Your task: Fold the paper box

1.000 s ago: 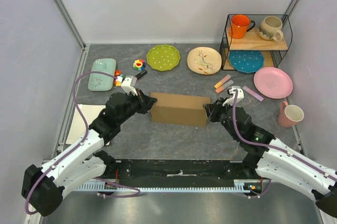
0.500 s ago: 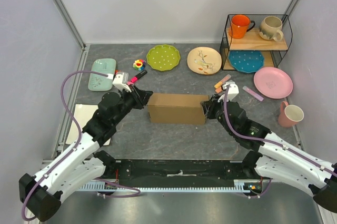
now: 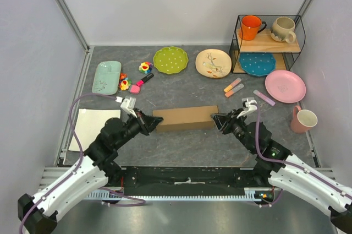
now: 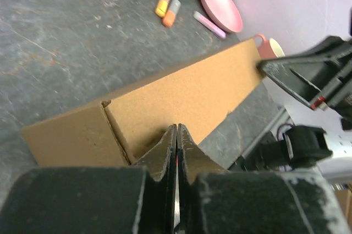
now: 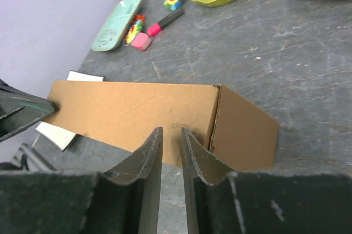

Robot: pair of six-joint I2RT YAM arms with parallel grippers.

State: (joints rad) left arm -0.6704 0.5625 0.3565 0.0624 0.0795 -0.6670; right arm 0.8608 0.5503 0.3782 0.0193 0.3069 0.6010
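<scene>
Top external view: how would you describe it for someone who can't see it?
A brown paper box lies on a grey table, with the left arm and the right arm each pointing its jaws at one short end. Beyond it sit a green plate, a pink plate and a wire shelf.

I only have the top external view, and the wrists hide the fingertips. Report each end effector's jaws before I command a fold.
Observer: Left wrist view: the left end effector is shut, fingers pressed together with no cardboard between them, tips at the paper box's long side wall.
Operator: Now the right one.
Observer: Right wrist view: the right end effector has a narrow gap between its fingers. Nothing sits in it, and the box wall shows beyond.
Operator: Describe the box corner nearest it.
Observer: The end wall stands upright, with a visible seam where it meets the long wall.
</scene>
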